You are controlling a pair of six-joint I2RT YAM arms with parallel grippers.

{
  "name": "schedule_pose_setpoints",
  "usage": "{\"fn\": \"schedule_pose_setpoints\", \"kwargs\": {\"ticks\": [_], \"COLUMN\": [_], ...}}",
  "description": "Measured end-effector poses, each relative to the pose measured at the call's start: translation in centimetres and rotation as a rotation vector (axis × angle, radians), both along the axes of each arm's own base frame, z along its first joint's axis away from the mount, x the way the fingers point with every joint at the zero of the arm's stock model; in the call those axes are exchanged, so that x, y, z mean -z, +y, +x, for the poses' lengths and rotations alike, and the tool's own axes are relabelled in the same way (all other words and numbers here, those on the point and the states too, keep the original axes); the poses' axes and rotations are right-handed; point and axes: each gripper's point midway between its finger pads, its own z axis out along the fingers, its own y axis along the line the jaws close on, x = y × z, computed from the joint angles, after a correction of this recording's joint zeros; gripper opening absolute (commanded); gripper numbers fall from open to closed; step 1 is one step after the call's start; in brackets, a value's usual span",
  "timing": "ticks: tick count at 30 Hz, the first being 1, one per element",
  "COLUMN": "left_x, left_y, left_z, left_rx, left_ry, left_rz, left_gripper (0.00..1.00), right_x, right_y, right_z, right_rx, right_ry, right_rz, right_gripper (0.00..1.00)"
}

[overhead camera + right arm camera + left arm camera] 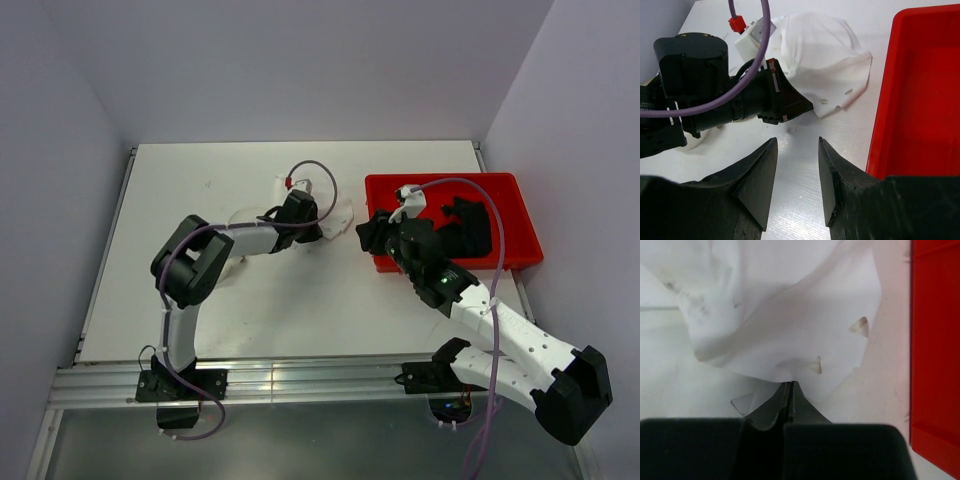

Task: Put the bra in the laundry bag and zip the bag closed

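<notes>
While my left fingers (790,399) are pinched tight on a fold at the edge of the laundry bag (790,315), the job sits at its opening step: getting the bag held and opened so the bra can go in. The bag lies on the tabletop (300,310) just left of the red bin (440,183). It is a limp, crumpled heap of thin white mesh, and I can't make out its zip or mouth in any view. The bra (468,232), a dark bundle, lies inside the red bin, toward its right half. My right fingers (374,232) hang at the bin's left rim, moderately apart and holding nothing. Next, I judge, the left fingers should lift the fold to expose the opening while the right fingers go into the bin for the bra. The soft mesh may slip or bunch.
</notes>
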Motion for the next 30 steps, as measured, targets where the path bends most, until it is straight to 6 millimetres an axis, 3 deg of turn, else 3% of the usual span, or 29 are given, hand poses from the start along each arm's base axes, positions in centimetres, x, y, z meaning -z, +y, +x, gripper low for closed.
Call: {"fn": "schedule_pose_setpoints", "kwargs": {"ticks": [4, 7, 9, 12, 15, 18, 20, 22, 23, 24, 25, 27, 30], "left_x": [-1.0, -3.0, -5.5, -10.9, -16.1, -18.2, -17.6, -16.0, -14.6, -13.3, -11.8, -8.3, -4.3], "left_y": [-0.2, 0.6, 0.9, 0.7, 0.3, 0.4, 0.3, -0.3, -0.9, -1.3, -1.6, -1.9, -2.0], "left_z": [0.3, -0.8, -1.7, -2.8, -3.5, -3.7, -3.5, -2.6, -2.0, -1.6, -1.4, -1.5, -2.1], "left_rx": [0.0, 0.002, 0.007, 0.023, 0.037, 0.033, 0.041, 0.061, 0.081, 0.098, 0.12, 0.169, 0.245], "left_ry": [-0.035, -0.063, -0.1, -0.193, -0.29, -0.334, -0.325, -0.307, -0.294, -0.283, -0.273, -0.243, -0.204], "left_rz": [-0.017, -0.04, -0.071, -0.158, -0.238, -0.265, -0.238, -0.178, -0.141, -0.108, -0.075, 0.003, 0.098], "left_gripper": [0.0, 0.0, 0.0, 0.0, 0.0, 0.0, 0.0, 0.08, 0.14, 0.29, 0.37, 0.49, 0.6], "right_x": [0.1, 0.2, 0.3, 0.5, 1.8, 3.5, 4.8, 6.5, 7.1, 7.6, 7.5, 6.1, 2.0], "right_y": [0.0, -0.1, -0.1, 0.1, 0.7, 1.9, 2.6, 2.3, 1.8, 1.0, 0.4, -1.4, -3.1], "right_z": [-0.1, -0.3, -0.3, -0.3, 0.2, 1.9, 3.3, 3.9, 3.8, 3.5, 3.1, 2.0, 0.6], "right_rx": [-0.002, -0.002, -0.002, -0.011, -0.035, -0.055, -0.049, -0.017, 0.005, 0.027, 0.046, 0.086, 0.121], "right_ry": [-0.001, 0.001, 0.002, 0.008, 0.047, 0.123, 0.172, 0.22, 0.24, 0.256, 0.255, 0.216, 0.103], "right_rz": [0.006, 0.005, 0.005, 0.002, -0.049, -0.137, -0.186, -0.228, -0.242, -0.259, -0.254, -0.221, -0.122], "right_gripper": [0.45, 0.45, 0.46, 0.52, 0.54, 0.49, 0.37, 0.33, 0.27, 0.25, 0.25, 0.24, 0.24]}}
